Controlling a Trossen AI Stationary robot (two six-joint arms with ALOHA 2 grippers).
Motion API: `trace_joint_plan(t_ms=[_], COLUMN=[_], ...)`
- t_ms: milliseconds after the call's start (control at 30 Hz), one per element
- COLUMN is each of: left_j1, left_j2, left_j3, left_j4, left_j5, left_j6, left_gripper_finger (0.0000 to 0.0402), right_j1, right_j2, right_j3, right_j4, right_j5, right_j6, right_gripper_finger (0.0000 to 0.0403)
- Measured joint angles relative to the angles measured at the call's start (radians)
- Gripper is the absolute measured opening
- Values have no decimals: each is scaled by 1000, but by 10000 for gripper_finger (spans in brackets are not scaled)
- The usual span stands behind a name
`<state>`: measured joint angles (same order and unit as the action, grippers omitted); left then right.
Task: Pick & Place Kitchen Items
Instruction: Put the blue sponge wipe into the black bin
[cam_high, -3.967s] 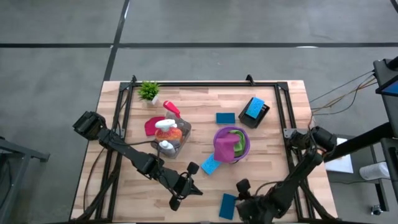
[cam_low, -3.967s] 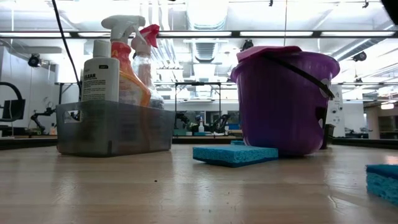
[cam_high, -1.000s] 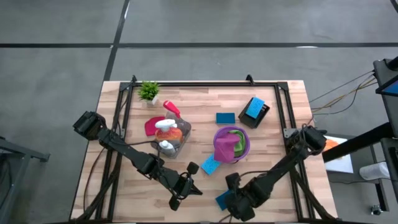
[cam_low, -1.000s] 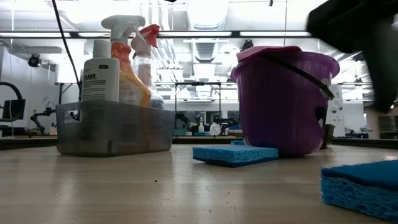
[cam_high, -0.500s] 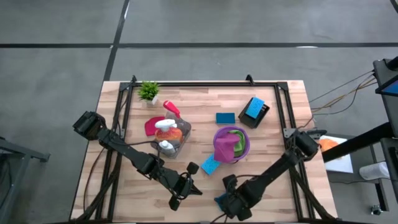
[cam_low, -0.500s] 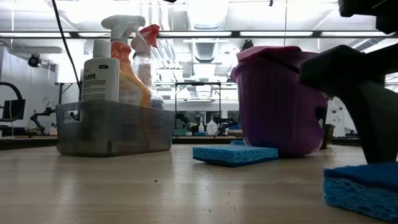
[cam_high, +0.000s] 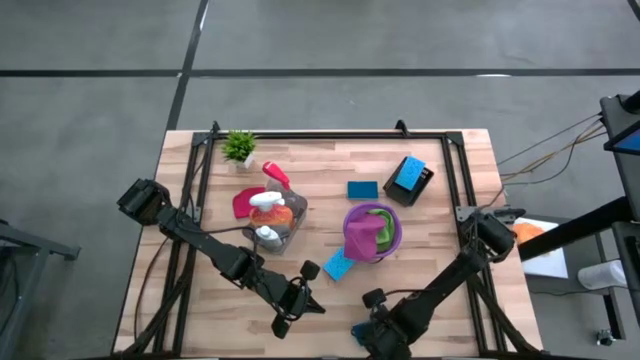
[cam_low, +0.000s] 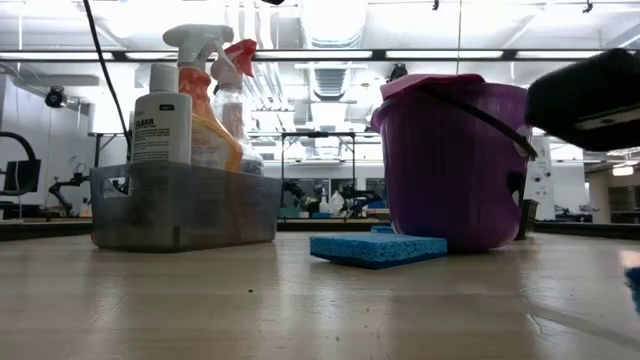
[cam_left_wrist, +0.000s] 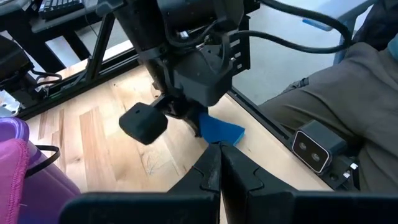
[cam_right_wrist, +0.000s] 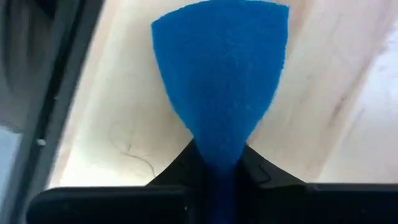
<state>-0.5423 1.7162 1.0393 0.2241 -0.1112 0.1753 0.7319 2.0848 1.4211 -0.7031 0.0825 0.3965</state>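
My right gripper (cam_high: 366, 330) is at the table's near edge, shut on a blue sponge (cam_right_wrist: 221, 81). The sponge also shows in the left wrist view (cam_left_wrist: 222, 130). In the low view only a blue sliver (cam_low: 634, 280) shows at the right edge, under the dark right arm (cam_low: 585, 100). My left gripper (cam_high: 300, 292) waits shut and empty near the table's near middle. A second blue sponge (cam_high: 338, 265) lies flat beside the purple bucket (cam_high: 398, 240), which holds magenta and green cloths (cam_high: 362, 235). My right gripper pinches one end of the blue sponge (cam_right_wrist: 219, 163) between its two fingers, and the sponge is squeezed narrow there and fans out wide beyond them. The fingers come from above, slanting down. The sponge's free end (cam_left_wrist: 233, 133) sticks out past the fingers, close over the table.
A clear bin (cam_high: 290, 232) holds the orange spray bottle (cam_high: 272, 212) and smaller bottles. A red cloth (cam_high: 243, 204) lies beside it. A third sponge (cam_high: 363, 189), a black holder with a sponge (cam_high: 409, 178) and a potted plant (cam_high: 239, 146) stand farther back.
My right gripper has come down on the blue sponge at the near right, then squeezed it. In the low view the sponge has left its place on the table and only a sliver stays in the picture.
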Motion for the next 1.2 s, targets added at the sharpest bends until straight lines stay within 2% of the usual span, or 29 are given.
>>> trace_joint_plan(t_ms=[200, 367, 467, 533, 700, 800, 900, 1000, 1200], left_j1=[0, -4, -9, -10, -10, -10, -10, -10, -10], left_j2=[0, 0, 0, 0, 0, 0, 0, 0, 0], left_j3=[0, 0, 0, 0, 0, 0, 0, 0, 0], left_j4=[-1, 0, 1, 2, 4, 4, 4, 4, 8], left_j5=[0, 0, 0, 0, 0, 0, 0, 0, 0], left_j6=[0, 1, 1, 5, 8, 9, 11, 12, 11], left_gripper_finger=[1, 1, 1, 1, 1, 1, 1, 1, 1], right_j1=[45, 107, 129, 129, 117, 106, 95, 83, 41], right_j2=[-72, -161, -226, -275, -394, -493, -601, -736, -1012], right_j3=[-8, -16, -75, -150, -429, -593, -715, -794, -856], right_j4=[-19, 51, 247, 461, 1006, 1236, 1265, 1239, 1026], right_j5=[195, 361, 411, 411, 294, 289, 355, 483, 711], right_j6=[0, -35, -124, -207, -387, -430, -429, -422, -412], right_gripper_finger=[26, 27, 23, 23, 24, 22, 23, 23, 23])
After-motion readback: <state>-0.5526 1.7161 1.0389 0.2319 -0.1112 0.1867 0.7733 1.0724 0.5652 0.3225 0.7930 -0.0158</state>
